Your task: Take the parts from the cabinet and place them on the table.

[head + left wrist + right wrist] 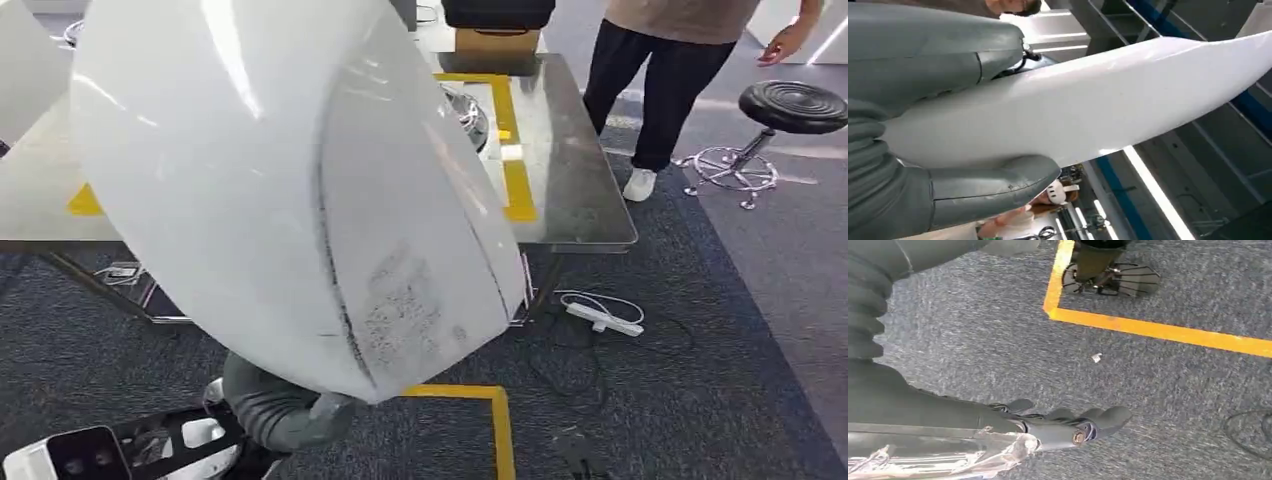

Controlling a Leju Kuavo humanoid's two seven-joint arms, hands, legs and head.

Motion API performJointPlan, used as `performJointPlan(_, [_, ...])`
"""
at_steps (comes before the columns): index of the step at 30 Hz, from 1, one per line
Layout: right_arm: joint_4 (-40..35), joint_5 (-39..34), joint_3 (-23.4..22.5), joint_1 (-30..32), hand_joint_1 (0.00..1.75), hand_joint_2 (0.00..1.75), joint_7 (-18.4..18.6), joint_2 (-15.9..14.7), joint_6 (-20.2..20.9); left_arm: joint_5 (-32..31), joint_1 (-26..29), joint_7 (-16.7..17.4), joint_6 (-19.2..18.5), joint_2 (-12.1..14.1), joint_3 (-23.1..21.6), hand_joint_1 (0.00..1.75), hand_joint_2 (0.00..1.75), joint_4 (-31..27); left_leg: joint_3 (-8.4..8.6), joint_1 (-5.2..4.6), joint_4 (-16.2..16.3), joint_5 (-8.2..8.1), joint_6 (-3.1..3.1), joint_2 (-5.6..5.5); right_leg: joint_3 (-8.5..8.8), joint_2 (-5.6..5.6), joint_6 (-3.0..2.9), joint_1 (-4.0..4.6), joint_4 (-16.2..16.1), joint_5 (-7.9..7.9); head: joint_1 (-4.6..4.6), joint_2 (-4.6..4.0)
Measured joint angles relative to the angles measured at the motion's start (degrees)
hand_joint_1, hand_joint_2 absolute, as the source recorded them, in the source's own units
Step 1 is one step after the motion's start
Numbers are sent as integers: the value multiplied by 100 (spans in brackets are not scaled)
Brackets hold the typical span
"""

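Note:
A large white curved shell part (290, 190) is held up close in front of me, hiding much of the table behind it. My left hand (283, 408) grips it from below; in the left wrist view the thick thumb (993, 186) and the fingers (948, 50) clamp the white part (1108, 105) from both sides. The glass-topped table (585, 195) with yellow tape stands just beyond, and a shiny metal piece (466, 115) lies on it. My right hand (1070, 426) hangs over the grey carpet, fingers loosely extended and holding nothing.
A person (670, 80) stands at the table's far right corner, near a black stool (795, 105). A white power strip (603, 318) and cables lie on the carpet. Yellow tape (500, 425) marks the floor. A cardboard box (495, 40) sits at the table's far end.

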Motion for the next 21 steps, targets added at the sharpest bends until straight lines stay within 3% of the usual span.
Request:
performJointPlan(1, [0,0,7,3,0,175,13,0,-18,17,-1,2,-2,0,-13,175,175,0,7,6,-2,3,27,8,-52,-96,26,6,114,-99,31,0])
performJointPlan(2, [0,0,13,-2,0,175,28,0,-28,57,0,0,-9,0,-13,175,175,0,9,5,-2,2,58,14,-186,-156,48,6,431,-311,83,0])
performJointPlan(4, [0,0,20,2,0,175,37,0,-59,127,7,0,-44,2,-9,175,175,11,0,-6,-1,3,73,29,-617,-200,73,2,1387,-755,76,-2])
performJointPlan(5, [0,0,22,13,0,175,42,0,-68,166,13,0,-70,2,0,175,175,24,0,-7,-1,1,76,33,-772,-201,80,2,1730,-865,79,0])
performJointPlan(6, [0,-2,24,25,0,175,46,0,-74,192,22,2,-90,2,9,175,175,39,3,-7,0,1,76,33,-813,-203,82,1,1816,-840,76,-2])
performJointPlan(7, [0,-11,24,33,0,175,48,0,-83,214,29,0,-116,2,22,175,175,50,8,-7,0,0,75,33,-713,-205,78,1,1633,-688,79,0])
performJointPlan(9, [0,-35,24,30,0,175,55,-2,-92,243,37,0,-133,-2,46,175,175,72,35,4,3,-15,51,32,-165,-231,65,-2,585,-188,76,0])
performJointPlan(10, [0,-57,24,25,0,175,55,-2,-92,245,43,2,-142,-9,61,175,175,88,53,-2,6,-29,20,32,86,-285,67,-6,124,-74,81,-2])
performJointPlan(11, [0,-79,24,9,0,175,55,0,-90,247,48,2,-142,-9,83,175,175,112,45,-46,19,-43,-22,30,116,-278,31,20,47,-138,81,0])
performJointPlan(14, [0,-129,20,28,0,175,42,-2,-90,278,62,2,-146,-9,114,175,175,177,44,-34,-23,2,-103,33,90,-214,-89,39,54,-106,68,-2])
performJointPlan(16, [0,-157,13,34,0,175,22,-2,-74,330,64,2,-181,-11,124,175,175,208,35,-27,26,-68,-180,28,101,-200,-170,0,15,-64,70,0])
performJointPlan(17, [0,-175,11,31,0,175,-4,-2,-70,361,65,2,-210,-11,133,175,175,219,-73,-30,256,-246,-203,26,97,-197,-206,-5,15,-64,22,0])
performJointPlan(19, [0,-197,11,42,0,175,-42,-2,-53,409,75,2,-264,-11,153,175,175,249,-510,-25,1156,-694,-228,25,81,-194,-234,0,15,-64,-2,0])
performJointPlan(20, [0,-203,9,51,0,175,-66,-2,-48,435,89,0,-282,-11,166,175,175,276,-730,-25,1587,-843,-230,25,73,-194,-235,4,16,-64,-2,0])
performJointPlan(21, [0,-203,7,63,0,175,-79,-2,-48,470,104,2,-295,-11,181,175,175,302,-831,-25,1766,-847,-228,25,72,-193,-236,7,16,-64,0,0])
